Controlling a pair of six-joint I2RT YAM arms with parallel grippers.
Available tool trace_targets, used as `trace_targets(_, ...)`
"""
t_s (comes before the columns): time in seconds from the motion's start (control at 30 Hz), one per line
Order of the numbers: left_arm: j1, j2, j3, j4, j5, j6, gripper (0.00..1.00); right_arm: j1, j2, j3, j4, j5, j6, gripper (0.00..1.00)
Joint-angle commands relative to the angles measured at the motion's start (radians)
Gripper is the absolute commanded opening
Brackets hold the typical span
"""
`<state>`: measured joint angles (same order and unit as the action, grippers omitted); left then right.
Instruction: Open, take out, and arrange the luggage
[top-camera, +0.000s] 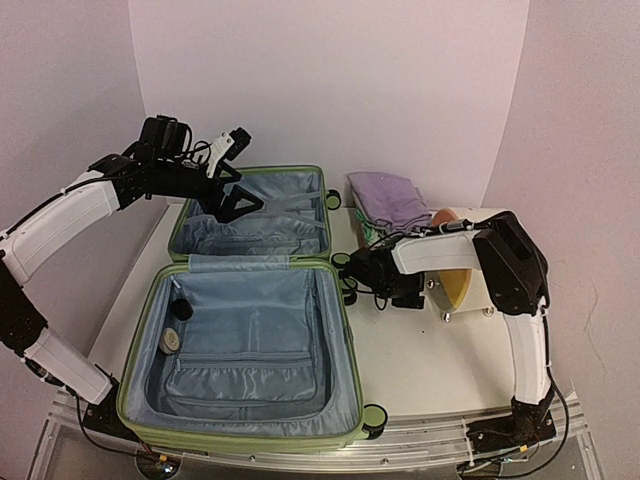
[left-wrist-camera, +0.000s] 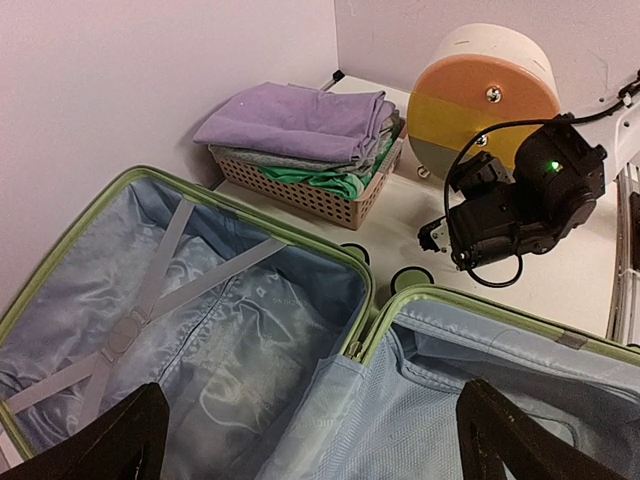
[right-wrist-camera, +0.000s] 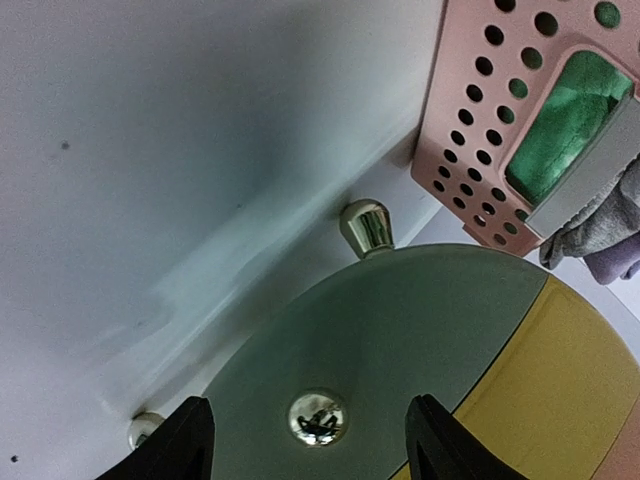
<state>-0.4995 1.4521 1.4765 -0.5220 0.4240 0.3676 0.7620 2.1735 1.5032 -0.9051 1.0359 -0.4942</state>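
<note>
The luggage (top-camera: 255, 320) lies open flat on the table's left side, basket (left-wrist-camera: 310, 195) and drum (left-wrist-camera: 480, 110) apparently unpacked at the far right, two small items (top-camera: 172, 340) left in its near half, left hand (top-camera: 232, 203) hovering wide open and empty, right hand (top-camera: 352, 280) parted, gripping nothing, by the drum.

Left claw (top-camera: 232, 208) wide open, up high; right claw (top-camera: 352, 277) parted, down low.

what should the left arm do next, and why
Probably swing the left gripper back and down toward the small round items in the near half of the luggage: its jaws are wide open and empty above the far half, which shows only lining and straps.
</note>
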Motion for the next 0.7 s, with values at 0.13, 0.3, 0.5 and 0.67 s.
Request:
trace_targets(0.13,-0.001,-0.036,0.005,0.022,0.009,0.010,1.00,-0.019,-0.003,-0.037,0.042,0.082,-0.084,0.66)
trace_targets(0.3,-0.001,-0.030,0.008,0.020,0.008,0.010,1.00,-0.026,-0.018,-0.049,0.042,0.087,-0.097,0.62)
trace_targets(0.5,-0.001,-0.024,0.013,0.018,0.016,0.008,1.00,-0.048,-0.017,-0.048,0.047,0.071,-0.113,0.51)
trace_targets(0.67,-0.001,-0.027,0.012,0.014,0.012,0.011,1.00,-0.059,-0.014,-0.053,0.050,0.072,-0.119,0.47)
